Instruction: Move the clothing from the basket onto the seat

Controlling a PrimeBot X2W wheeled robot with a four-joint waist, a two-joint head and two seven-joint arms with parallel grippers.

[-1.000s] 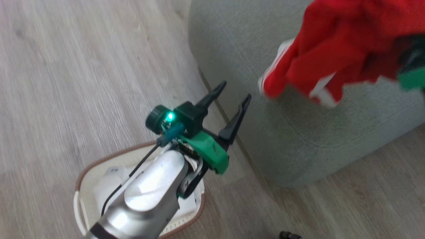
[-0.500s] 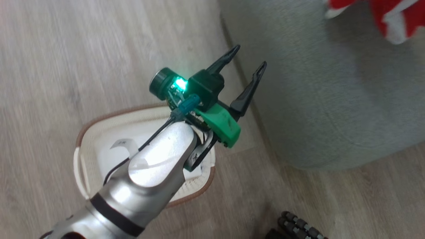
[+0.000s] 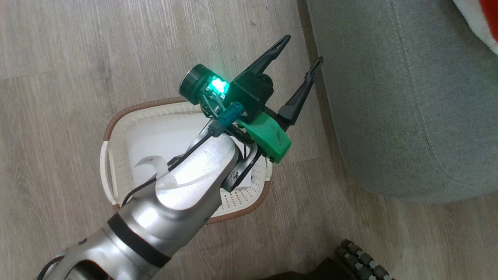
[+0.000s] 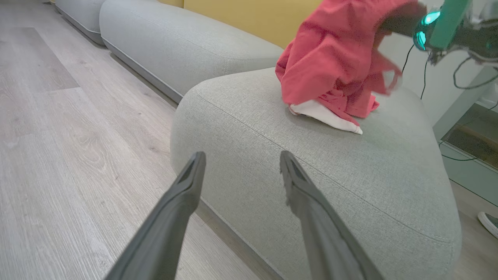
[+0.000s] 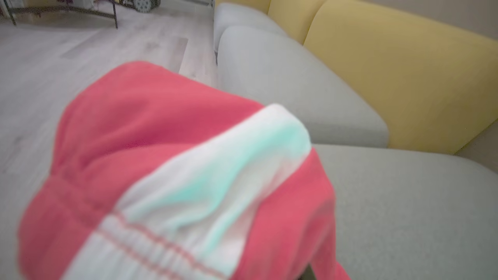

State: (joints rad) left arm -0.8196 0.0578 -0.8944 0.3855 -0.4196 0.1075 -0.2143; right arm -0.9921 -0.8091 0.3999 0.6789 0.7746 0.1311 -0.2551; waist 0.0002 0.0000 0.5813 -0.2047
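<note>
Left wrist view, clothing (image 4: 330,58) pinched by right hand (image 4: 390,25), touching seat (image 4: 311,175), left hand (image 4: 241,155) spread.

Your left gripper (image 3: 302,48) had dark tapered fingers (image 3: 264,64), green bracket (image 3: 268,136), teal light (image 3: 218,84); silver forearm (image 3: 186,186), black band (image 3: 136,245), seemingly one cable (image 3: 194,146).

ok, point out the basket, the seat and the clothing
basket (image 3: 148,112), head view, perforated far wall
seat (image 4: 350,171), left wrist view, top of the cushion
clothing (image 4: 330,58), left wrist view, red hanging fabric
</note>
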